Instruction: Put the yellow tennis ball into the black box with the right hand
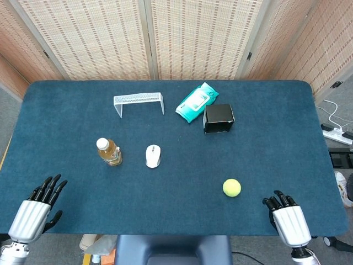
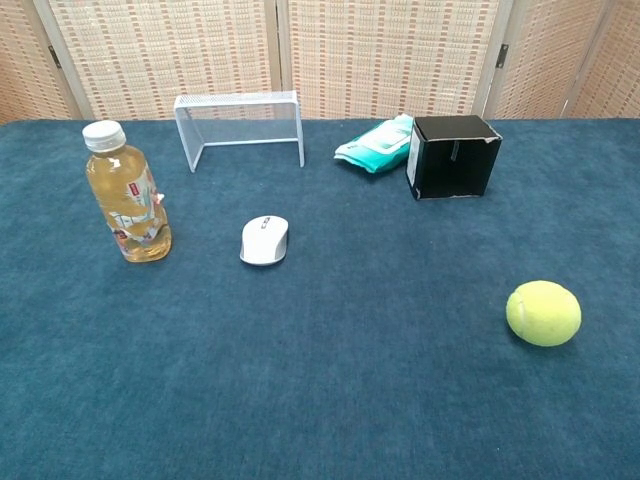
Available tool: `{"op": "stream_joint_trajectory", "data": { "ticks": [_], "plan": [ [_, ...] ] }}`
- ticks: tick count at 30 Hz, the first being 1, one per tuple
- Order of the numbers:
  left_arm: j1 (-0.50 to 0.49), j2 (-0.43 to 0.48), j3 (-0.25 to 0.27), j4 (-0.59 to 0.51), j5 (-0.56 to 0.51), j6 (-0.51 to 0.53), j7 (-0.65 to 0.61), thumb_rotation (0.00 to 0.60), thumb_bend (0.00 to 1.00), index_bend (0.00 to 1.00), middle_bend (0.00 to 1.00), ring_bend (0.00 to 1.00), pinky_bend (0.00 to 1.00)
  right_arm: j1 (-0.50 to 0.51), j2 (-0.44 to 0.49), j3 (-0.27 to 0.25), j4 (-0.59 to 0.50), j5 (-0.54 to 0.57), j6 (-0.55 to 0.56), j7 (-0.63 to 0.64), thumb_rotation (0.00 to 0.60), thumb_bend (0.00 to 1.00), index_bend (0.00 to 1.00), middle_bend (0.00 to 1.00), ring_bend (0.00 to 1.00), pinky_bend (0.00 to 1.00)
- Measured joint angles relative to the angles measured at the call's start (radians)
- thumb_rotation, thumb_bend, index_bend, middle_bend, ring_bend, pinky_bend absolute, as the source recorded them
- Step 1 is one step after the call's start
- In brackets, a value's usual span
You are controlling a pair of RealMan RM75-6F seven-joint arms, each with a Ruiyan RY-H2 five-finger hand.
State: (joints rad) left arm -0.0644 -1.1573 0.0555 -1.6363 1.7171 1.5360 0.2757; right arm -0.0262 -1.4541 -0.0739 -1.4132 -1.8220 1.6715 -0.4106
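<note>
Resting on the table [image 1: 66, 127], the ball [image 1: 231, 187] lies in front of and slightly right of the box [image 1: 218, 118]; right hand [image 1: 287, 220] beside it and left hand [image 1: 34, 210], fingers apart, hold nothing.

No text can be read. The bottle [image 2: 126, 196] carries a label with red marks (too small to make out), and the teal wipes pack [image 1: 196, 101] shows a white panel whose print is blurred.
</note>
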Motion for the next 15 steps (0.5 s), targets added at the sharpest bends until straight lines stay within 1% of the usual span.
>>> {"op": "stream_joint_trajectory", "data": {
  "ticks": [2, 4, 9, 15],
  "plan": [
    [0.000, 0.000, 0.001, 0.000, 0.002, 0.000, -0.001, 0.600, 0.36, 0.13, 0.11, 0.04, 0.27, -0.002, -0.018, -0.004, 0.017, -0.002, -0.007, -0.010, 0.600, 0.90, 0.73, 0.79, 0.53, 0.69],
    [0.000, 0.001, 0.001, 0.000, 0.004, 0.001, -0.003, 0.600, 0.36, 0.13, 0.11, 0.04, 0.27, -0.003, -0.035, -0.005, 0.031, 0.000, -0.020, -0.023, 0.600, 0.90, 0.77, 0.84, 0.57, 0.72],
    [0.000, 0.001, 0.002, -0.001, 0.002, -0.001, 0.000, 0.600, 0.36, 0.13, 0.11, 0.04, 0.27, 0.003, -0.078, -0.002, 0.069, 0.019, -0.067, -0.049, 0.600, 0.91, 0.79, 0.91, 0.65, 0.76],
    [0.000, 0.000, 0.003, -0.002, 0.007, -0.002, 0.005, 0.600, 0.36, 0.13, 0.11, 0.04, 0.27, 0.016, -0.135, -0.002, 0.124, 0.035, -0.108, -0.040, 0.600, 0.91, 0.80, 0.96, 0.68, 0.76]
  ]
}}
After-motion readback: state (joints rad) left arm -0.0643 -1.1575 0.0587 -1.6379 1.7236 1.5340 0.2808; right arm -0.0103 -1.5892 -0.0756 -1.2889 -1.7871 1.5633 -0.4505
